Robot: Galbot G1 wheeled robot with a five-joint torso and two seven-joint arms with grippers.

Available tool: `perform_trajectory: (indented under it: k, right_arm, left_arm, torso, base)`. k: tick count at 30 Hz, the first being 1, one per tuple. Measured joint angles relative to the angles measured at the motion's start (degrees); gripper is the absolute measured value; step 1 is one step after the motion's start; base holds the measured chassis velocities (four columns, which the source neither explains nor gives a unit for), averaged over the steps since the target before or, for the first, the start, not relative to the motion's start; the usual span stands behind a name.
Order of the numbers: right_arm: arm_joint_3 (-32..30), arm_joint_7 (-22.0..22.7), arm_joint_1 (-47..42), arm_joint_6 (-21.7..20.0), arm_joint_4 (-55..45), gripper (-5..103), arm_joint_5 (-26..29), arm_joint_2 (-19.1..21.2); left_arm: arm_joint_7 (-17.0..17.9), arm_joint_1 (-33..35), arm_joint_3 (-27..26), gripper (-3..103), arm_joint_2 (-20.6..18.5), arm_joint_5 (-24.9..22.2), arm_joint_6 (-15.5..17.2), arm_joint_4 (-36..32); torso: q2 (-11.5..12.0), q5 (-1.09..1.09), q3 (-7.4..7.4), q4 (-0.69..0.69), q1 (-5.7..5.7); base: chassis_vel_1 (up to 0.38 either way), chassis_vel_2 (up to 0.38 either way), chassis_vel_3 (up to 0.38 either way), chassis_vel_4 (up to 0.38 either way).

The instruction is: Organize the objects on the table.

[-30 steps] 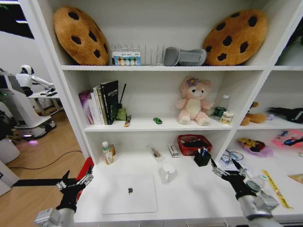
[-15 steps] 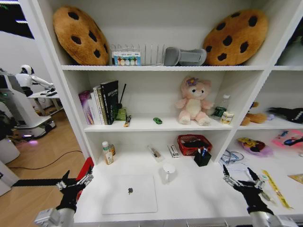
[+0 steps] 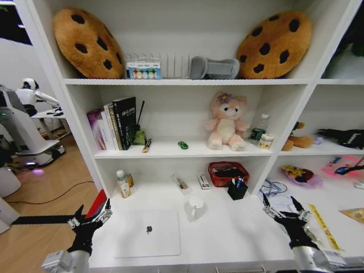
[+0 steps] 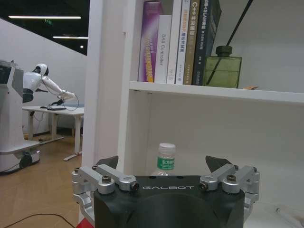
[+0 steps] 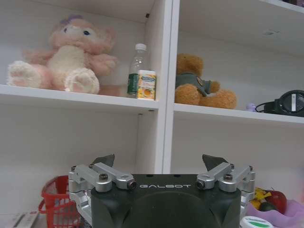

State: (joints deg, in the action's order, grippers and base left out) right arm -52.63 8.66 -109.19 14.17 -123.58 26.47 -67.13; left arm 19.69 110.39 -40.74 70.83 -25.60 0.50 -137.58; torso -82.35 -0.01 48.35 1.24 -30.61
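A thin silver laptop (image 3: 149, 233) lies shut on the white table (image 3: 239, 234), near its front left. Behind it stands a white mug (image 3: 195, 206). A black holder with blue and black pens (image 3: 236, 187) sits further back. A tiny green toy car (image 3: 182, 145) rests on the shelf above. My left gripper (image 3: 91, 214) hovers open off the table's left edge, beside the laptop; in the left wrist view (image 4: 163, 164) its fingers are spread with nothing between them. My right gripper (image 3: 280, 206) hangs open over the table's front right, empty (image 5: 159, 161).
A red mesh basket (image 3: 227, 172) and a small bottle (image 3: 121, 183) stand at the back of the table. A pink plush (image 3: 226, 122) and books (image 3: 116, 122) fill the shelf above. A yellow strip (image 3: 321, 224) lies at the right. Another robot (image 3: 23, 119) stands far left.
The head camera has moved, so the whole picture has shifted a little left. My right gripper has drawn back to the right. The left gripper holds still.
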Motion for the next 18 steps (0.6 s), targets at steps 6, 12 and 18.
perform_trajectory:
  k: [6,12,18]
  right_arm:
    - [0.39,1.02,0.04,0.65,0.33,100,-0.86,-0.81]
    - [-0.19,1.44,-0.92,0.71,-1.58,100,-0.52,-1.23]
    - [-0.66,1.5,-2.21,1.21,-2.6,100,-1.13,-1.59]
  left_arm:
    - [0.0,0.0,0.0,100,0.0,0.0,0.0,0.0]
    - [-0.01,0.0,0.0,100,0.0,0.0,0.0,0.0]
    - [0.0,0.0,0.0,100,0.0,0.0,0.0,-0.01]
  torso:
    - [0.0,0.0,-0.01,-0.01,0.0]
    - [0.0,-0.01,0.0,0.03,0.0]
    - [0.0,-0.06,0.0,-0.01,0.0]
  base:
    - [-0.186,-0.171,0.177,0.177]
    - [-0.247,-0.244,0.242,0.257]
    - [-0.251,-0.276,0.253,0.255]
